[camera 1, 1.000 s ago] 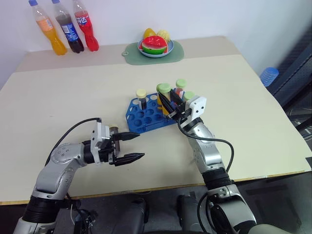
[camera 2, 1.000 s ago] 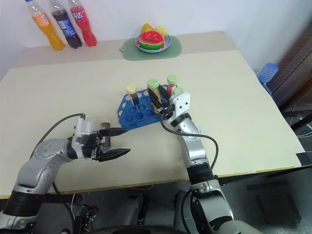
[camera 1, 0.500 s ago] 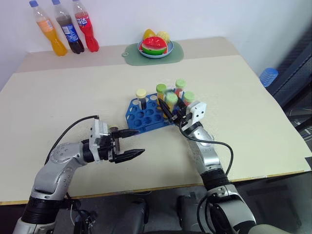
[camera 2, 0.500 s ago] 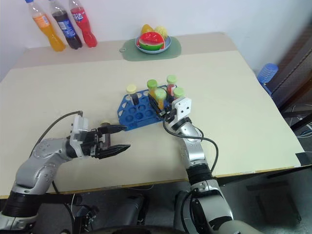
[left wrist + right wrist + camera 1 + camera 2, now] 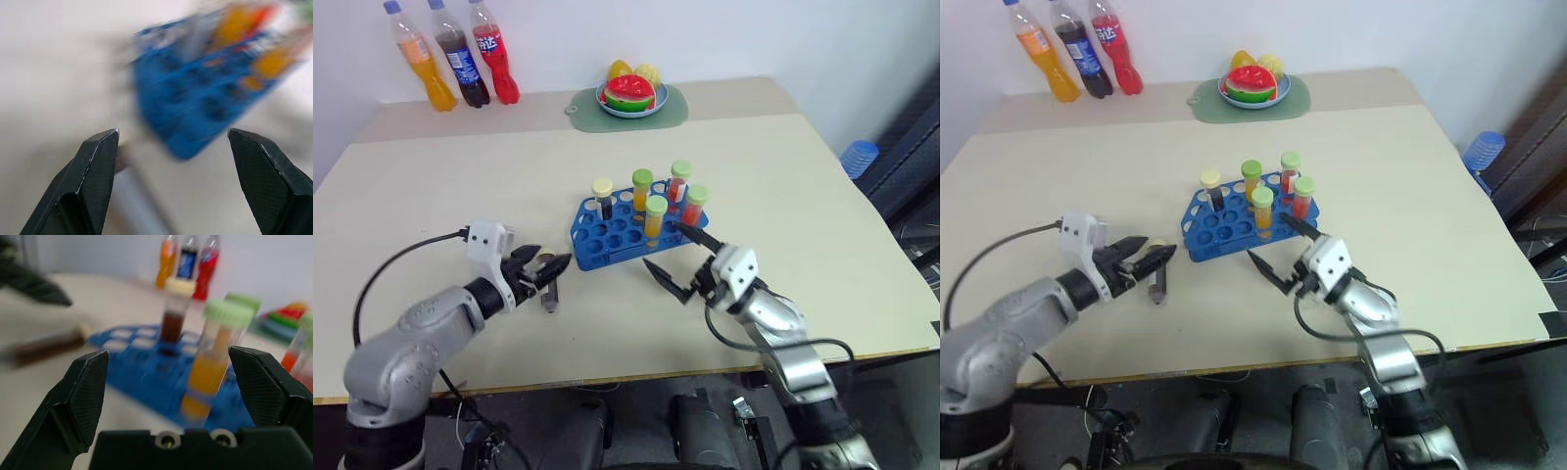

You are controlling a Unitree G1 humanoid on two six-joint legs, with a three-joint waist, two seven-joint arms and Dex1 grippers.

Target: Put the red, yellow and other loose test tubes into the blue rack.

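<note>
The blue rack (image 5: pixel 622 227) at table centre holds five upright capped tubes (image 5: pixel 655 217); a brown tube (image 5: pixel 548 290) lies at its 8 o'clock. Left gripper (image 5: pixel 544 269) gapes over it, empty. Right gripper (image 5: pixel 677 258) spread wide, empty.

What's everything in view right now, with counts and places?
Table: one, beige, under everything below.
Bottles: three, with orange, dark and red drink, far left corner.
Mat: one, green, far edge.
Plate: one, blue, on the mat, holding red and yellow fruit.
Rack: one, blue, mid-table.
Tubes in rack: five, upright. One is dark with a cream cap; two are yellow-orange and two red, all with green caps.
Loose tube: one, dark, lying left of the rack by the left pincer.
Blue object: one, past the table's right edge; can't tell what it is.
Left pincer: open, over the loose tube's cap end.
Right pincer: open, just in front of the rack.
</note>
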